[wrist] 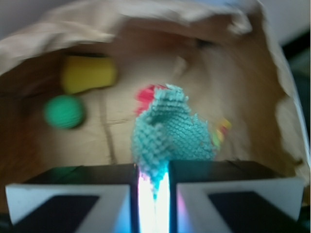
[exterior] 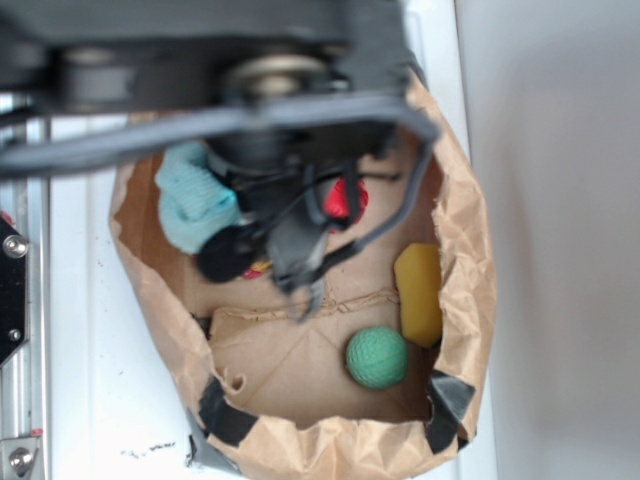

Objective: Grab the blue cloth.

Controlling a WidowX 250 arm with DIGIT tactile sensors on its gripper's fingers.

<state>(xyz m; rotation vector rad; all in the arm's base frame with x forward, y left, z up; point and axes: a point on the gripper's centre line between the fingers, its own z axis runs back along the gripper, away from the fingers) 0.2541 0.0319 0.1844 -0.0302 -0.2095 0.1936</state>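
The blue cloth [wrist: 170,131] is a pale teal ribbed terry piece. In the wrist view it hangs bunched between my two black fingers [wrist: 102,174], its lower tip pinched in the narrow gap. My gripper [wrist: 153,179] is shut on it, above the floor of the brown paper bag. In the exterior view the cloth [exterior: 192,205] shows at the upper left of the bag, next to my dark, blurred gripper [exterior: 285,255]. The red wad [exterior: 345,200] lies behind the gripper, partly hidden.
The brown paper bag [exterior: 470,260] rings everything with crumpled walls. A green textured ball [exterior: 377,357] and a yellow block [exterior: 418,292] lie at its right side; both show at the left in the wrist view, the ball [wrist: 64,111] and the block [wrist: 88,73].
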